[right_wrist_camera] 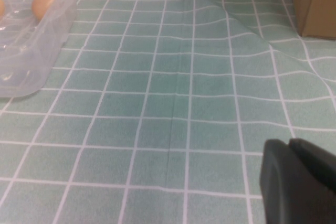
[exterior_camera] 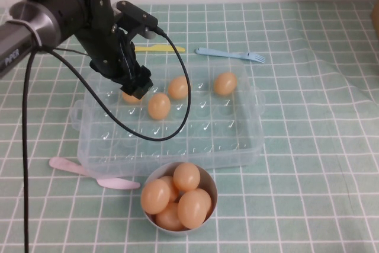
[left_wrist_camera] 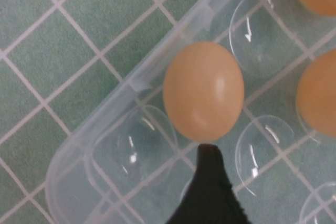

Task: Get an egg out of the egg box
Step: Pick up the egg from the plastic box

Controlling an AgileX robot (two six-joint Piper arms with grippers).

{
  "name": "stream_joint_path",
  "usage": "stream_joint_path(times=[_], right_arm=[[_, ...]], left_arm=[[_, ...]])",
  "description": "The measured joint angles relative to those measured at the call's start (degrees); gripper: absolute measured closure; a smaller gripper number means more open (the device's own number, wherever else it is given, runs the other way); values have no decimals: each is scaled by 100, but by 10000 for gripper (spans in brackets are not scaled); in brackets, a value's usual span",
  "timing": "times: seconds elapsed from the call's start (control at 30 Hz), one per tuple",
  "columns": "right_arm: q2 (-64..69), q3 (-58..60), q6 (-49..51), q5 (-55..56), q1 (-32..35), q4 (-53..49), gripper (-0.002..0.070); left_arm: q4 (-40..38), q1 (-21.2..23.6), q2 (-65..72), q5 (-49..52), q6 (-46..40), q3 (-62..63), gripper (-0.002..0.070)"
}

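Left gripper (exterior_camera: 137, 89) over the egg box (exterior_camera: 237, 146) far-left corner, fingers' spread unreadable, one fingertip (left_wrist_camera: 209, 156) touching the egg (left_wrist_camera: 203, 91) directly beneath; right gripper (right_wrist_camera: 299, 182) parked well apart, shut

Egg box (exterior_camera: 237, 146) front cells free, left gripper (exterior_camera: 137, 86) over egg (exterior_camera: 129, 97), three eggs behind, bowl (exterior_camera: 207, 177) just in front.

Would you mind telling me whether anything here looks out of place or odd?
Only the tablecloth: it is rucked into raised folds right of the egg box. The eggs look whole. The left gripper hangs over the egg in the box's far-left corner; the right gripper hangs over bare cloth.
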State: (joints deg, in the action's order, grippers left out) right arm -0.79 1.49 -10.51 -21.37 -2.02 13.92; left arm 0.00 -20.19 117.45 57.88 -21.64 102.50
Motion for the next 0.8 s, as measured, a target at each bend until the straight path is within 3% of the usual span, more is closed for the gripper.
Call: stream_joint_path(times=[0.13, 0.8], right_arm=[[0, 0, 0, 0, 0, 0, 694], [0, 0, 0, 0, 0, 0, 694]], left_arm=[[0, 0, 100, -110, 176, 10, 177], [254, 0, 532, -674, 468, 10, 186]])
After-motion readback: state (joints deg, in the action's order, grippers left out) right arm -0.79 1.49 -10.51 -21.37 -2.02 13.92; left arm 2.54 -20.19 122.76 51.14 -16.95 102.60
